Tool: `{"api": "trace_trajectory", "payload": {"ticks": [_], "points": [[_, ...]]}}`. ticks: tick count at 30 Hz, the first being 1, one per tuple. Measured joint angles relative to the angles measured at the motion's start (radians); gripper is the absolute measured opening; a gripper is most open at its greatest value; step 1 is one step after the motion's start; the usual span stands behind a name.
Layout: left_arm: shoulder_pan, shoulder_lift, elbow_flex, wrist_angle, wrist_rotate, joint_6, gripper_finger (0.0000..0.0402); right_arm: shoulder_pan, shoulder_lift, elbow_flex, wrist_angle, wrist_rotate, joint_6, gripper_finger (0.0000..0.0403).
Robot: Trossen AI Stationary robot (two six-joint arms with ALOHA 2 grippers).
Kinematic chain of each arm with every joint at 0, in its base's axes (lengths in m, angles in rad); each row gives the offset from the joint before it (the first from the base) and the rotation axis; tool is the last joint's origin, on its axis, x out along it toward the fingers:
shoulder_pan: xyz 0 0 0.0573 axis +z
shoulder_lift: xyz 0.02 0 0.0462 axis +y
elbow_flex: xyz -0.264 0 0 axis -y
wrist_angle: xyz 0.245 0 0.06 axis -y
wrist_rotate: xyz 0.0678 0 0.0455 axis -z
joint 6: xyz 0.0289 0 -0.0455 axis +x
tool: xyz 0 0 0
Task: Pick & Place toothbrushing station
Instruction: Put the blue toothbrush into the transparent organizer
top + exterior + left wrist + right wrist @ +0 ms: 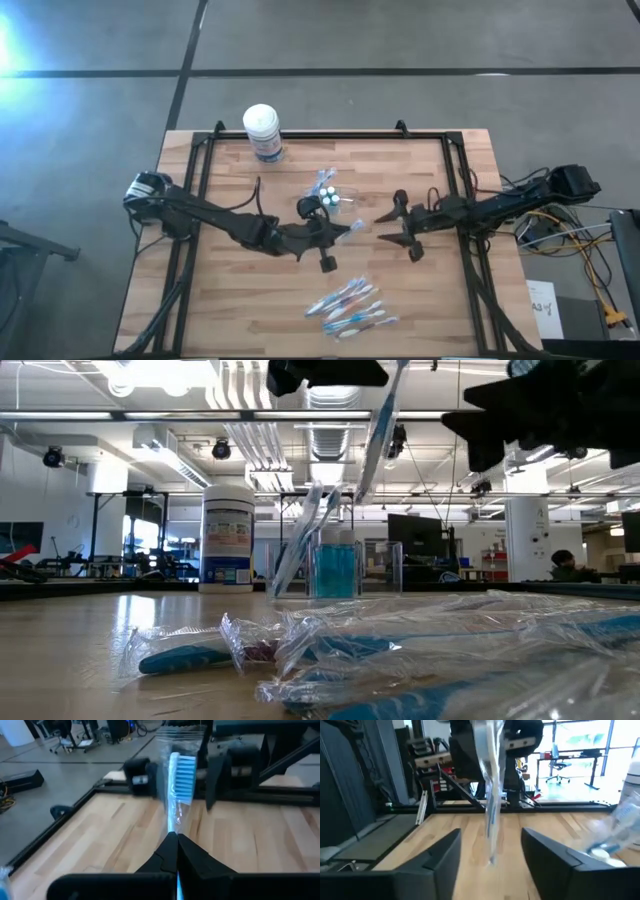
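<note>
On the table (200,300), we see the left claw (345,231) pinching one wrapped toothbrush (181,775) upright near the centre, presumably for handover. The right claw (392,228), spread wide, faces it. The cup (330,197) stands just behind; spare toothbrushes (348,308) lie near the front edge.

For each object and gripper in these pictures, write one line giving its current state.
left gripper: shut on a wrapped toothbrush, held above the table.
right gripper: open, facing that toothbrush.
clear cup: upright, toothbrushes inside.
loose toothbrushes: wrapped, lying flat.
canister: upright, lidded.
</note>
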Motion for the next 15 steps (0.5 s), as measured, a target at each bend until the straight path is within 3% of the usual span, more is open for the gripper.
{"api": "trace_trajectory", "payload": {"ticks": [7, 15], "points": [[0.000, 0.000, 0.013, 0.008, 0.007, 0.013, 0.0000, -0.001, 0.161, 0.127, 0.018, 0.005, -0.016, 0.0259], [0.004, 0.000, 0.013, 0.007, 0.008, 0.014, 0.0000, -0.002, 0.320, 0.218, 0.049, 0.007, -0.002, 0.0235]]}}
